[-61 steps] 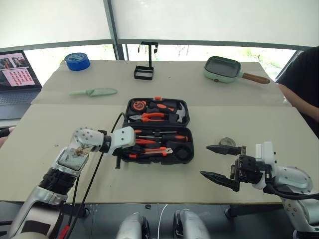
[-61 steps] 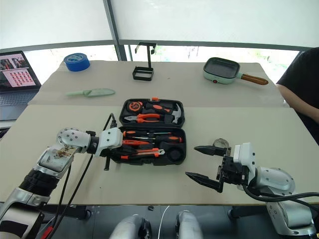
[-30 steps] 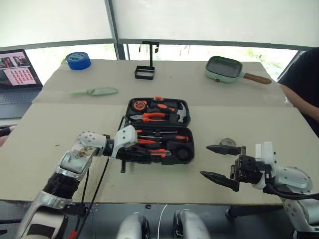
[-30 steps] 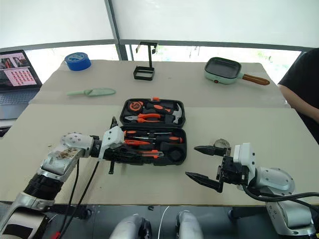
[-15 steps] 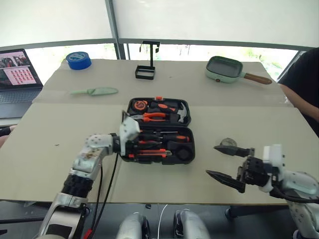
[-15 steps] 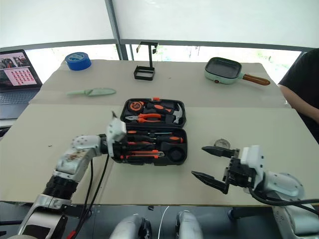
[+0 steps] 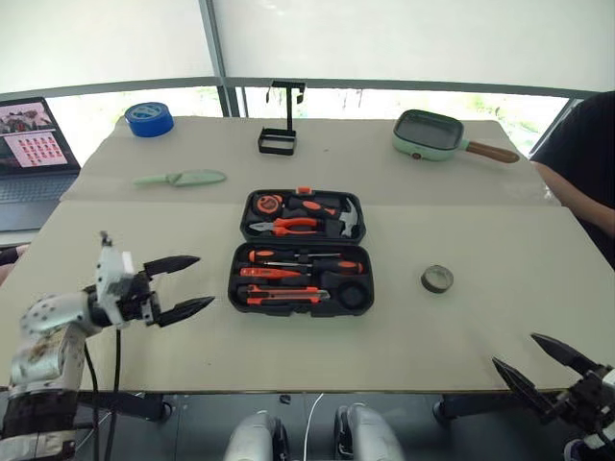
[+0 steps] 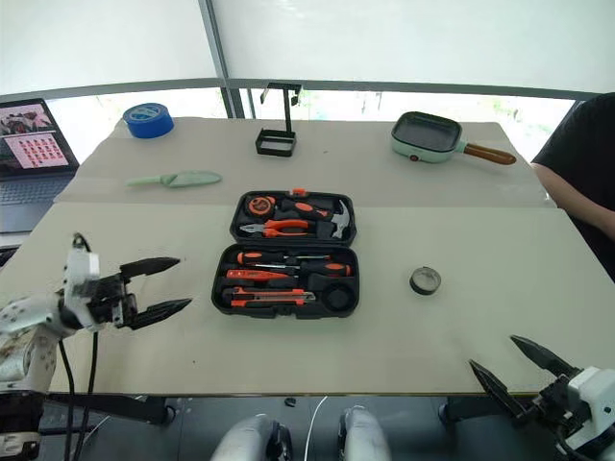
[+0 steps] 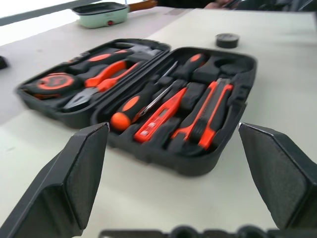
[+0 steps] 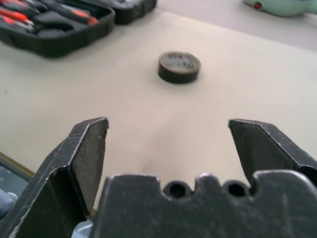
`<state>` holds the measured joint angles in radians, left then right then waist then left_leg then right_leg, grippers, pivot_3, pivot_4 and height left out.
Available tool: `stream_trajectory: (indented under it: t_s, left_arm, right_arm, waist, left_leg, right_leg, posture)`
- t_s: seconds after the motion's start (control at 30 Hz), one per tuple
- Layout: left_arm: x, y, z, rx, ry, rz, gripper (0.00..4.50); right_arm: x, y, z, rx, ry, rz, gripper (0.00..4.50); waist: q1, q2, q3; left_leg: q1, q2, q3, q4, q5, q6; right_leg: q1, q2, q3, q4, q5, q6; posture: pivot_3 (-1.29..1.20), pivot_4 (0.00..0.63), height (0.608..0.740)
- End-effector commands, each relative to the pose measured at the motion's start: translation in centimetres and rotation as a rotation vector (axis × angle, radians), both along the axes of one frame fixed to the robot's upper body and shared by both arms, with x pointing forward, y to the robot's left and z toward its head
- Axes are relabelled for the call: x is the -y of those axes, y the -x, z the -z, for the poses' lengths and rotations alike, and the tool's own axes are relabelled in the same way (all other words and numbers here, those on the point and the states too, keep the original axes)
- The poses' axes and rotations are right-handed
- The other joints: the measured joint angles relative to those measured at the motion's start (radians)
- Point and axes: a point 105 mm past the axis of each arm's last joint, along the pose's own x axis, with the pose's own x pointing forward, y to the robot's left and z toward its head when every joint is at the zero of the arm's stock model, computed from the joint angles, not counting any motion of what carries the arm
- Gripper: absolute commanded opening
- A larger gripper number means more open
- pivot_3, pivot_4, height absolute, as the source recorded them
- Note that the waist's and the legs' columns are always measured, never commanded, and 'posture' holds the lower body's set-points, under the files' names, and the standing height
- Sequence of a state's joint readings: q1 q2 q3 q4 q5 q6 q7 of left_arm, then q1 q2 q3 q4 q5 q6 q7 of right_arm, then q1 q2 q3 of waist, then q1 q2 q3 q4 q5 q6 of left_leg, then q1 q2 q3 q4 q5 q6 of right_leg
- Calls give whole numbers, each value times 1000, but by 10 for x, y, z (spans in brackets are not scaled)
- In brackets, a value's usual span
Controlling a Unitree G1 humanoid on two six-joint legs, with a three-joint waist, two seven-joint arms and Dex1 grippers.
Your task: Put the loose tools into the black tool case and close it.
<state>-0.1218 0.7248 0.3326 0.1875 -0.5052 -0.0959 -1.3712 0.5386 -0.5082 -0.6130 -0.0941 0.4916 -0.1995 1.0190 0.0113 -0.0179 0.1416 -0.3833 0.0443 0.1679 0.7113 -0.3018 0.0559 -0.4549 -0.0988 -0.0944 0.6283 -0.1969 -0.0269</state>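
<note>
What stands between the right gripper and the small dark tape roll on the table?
Nothing visible. The right gripper, open, faces the small dark tape roll across bare table. The black tool case lies open to the roll's left, also with only bare table between them.

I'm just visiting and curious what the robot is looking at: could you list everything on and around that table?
tool case: one, black, open, middle of the table, orange-and-black tools in its slots
small tape roll: one, dark, lying on the table to the right of the case
blue tape roll: one, far left corner
knife: one, pale green, left of the case, farther back
wire stand: one, black, far middle
pan: one, pale green, brown handle, far right
laptop: one, at the left edge
person's arm: one, dark sleeve, right edge
left gripper: fingers open, left of the case
right gripper: fingers open, near right corner
</note>
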Motion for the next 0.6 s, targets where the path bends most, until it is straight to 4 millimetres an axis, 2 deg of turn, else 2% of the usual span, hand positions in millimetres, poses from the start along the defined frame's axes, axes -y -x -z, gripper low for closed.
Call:
stream_trajectory:
  t_s: [0.03,0.1,0.17,0.3,0.37,0.47,0.6]
  left_arm:
    - [8,16,-6,5,-47,89,4486]
    - [26,26,-7,-23,-36,182,4486]
    - [52,24,-20,-21,62,250,4486]
    - [71,23,-26,-33,109,292,4486]
    - [78,23,-27,-33,117,303,4486]
    - [90,24,-22,-44,114,343,4486]
    - [95,25,-22,-41,124,343,4486]
  right_arm:
    - [-10,-17,-21,57,46,-37,4500]
    - [-27,-39,-37,49,63,-117,4500]
    - [-45,-69,-55,-66,146,-252,4500]
    - [-55,-88,-70,-208,181,-308,4500]
    - [-59,-94,-70,-266,198,-329,4500]
    - [-61,-109,-56,-435,301,-341,4500]
    - [-61,-127,-52,-465,351,-335,4500]
  waist:
    - [-1,2,0]
    - [-4,3,0]
    - [-19,5,1]
    - [-10,5,2]
    - [4,3,1]
    - [3,3,1]
    - [0,2,2]
  left_leg:
    - [0,0,0,0,0,0]
    - [0,0,0,-1,0,0]
    - [0,1,1,-1,0,0]
    - [-2,-2,1,-1,4,2]
    - [-1,0,-2,-2,6,4]
    - [-3,1,-3,-3,8,0]
    - [-6,0,-2,-2,9,-2]
  right_leg:
    - [0,0,0,0,0,0]
    - [-1,0,1,0,0,0]
    - [-1,0,2,0,0,-1]
    - [-1,-1,2,0,4,1]
    - [0,9,-1,0,3,0]
    - [-2,11,-2,1,3,-7]
    - [-2,9,-2,-1,3,-4]
  posture:
    - [0,150,740]
    - [0,150,740]
    - [0,150,740]
    - [0,150,740]
    - [0,150,740]
    - [0,150,740]
    - [0,150,740]
